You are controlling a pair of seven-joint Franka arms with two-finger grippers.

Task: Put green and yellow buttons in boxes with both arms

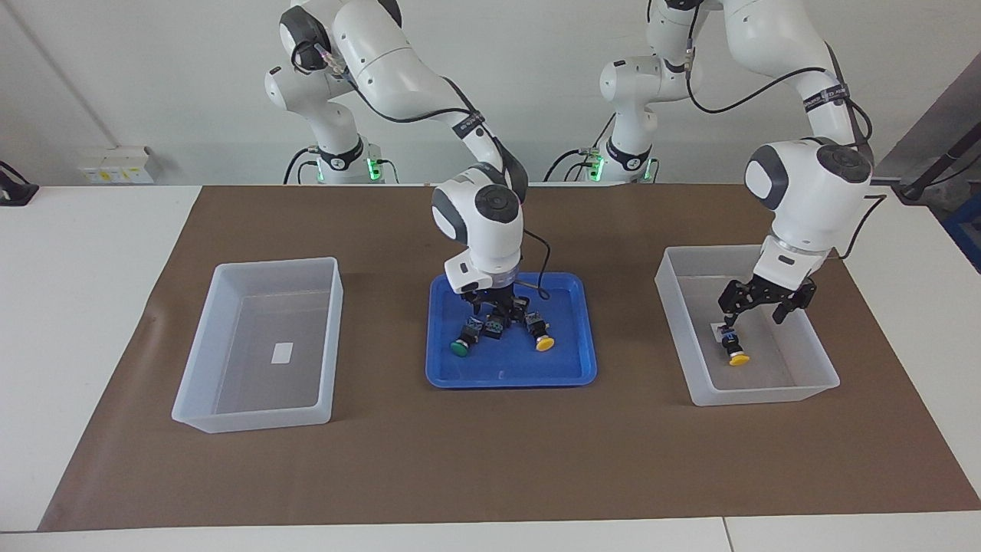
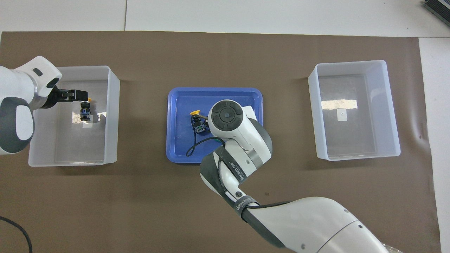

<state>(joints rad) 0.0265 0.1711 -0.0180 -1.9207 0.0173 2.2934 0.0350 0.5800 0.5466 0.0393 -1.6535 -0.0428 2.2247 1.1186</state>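
A yellow button (image 1: 736,355) (image 2: 84,112) lies on the floor of the box (image 1: 766,397) (image 2: 112,116) at the left arm's end. My left gripper (image 1: 755,307) (image 2: 78,94) hangs open just above it, apart from it. My right gripper (image 1: 498,309) is down in the blue tray (image 1: 510,376) (image 2: 214,93) at a middle button (image 1: 493,326) whose cap I cannot make out. Beside that one lie a green button (image 1: 460,346) and a yellow button (image 1: 543,342) (image 2: 194,113). From overhead the right arm hides part of the tray.
A second box (image 1: 260,264) (image 2: 351,63) stands on the right arm's side with only a small white label inside. Brown paper (image 1: 490,460) covers the table under both boxes and the tray. A black cable loops from the right wrist over the tray.
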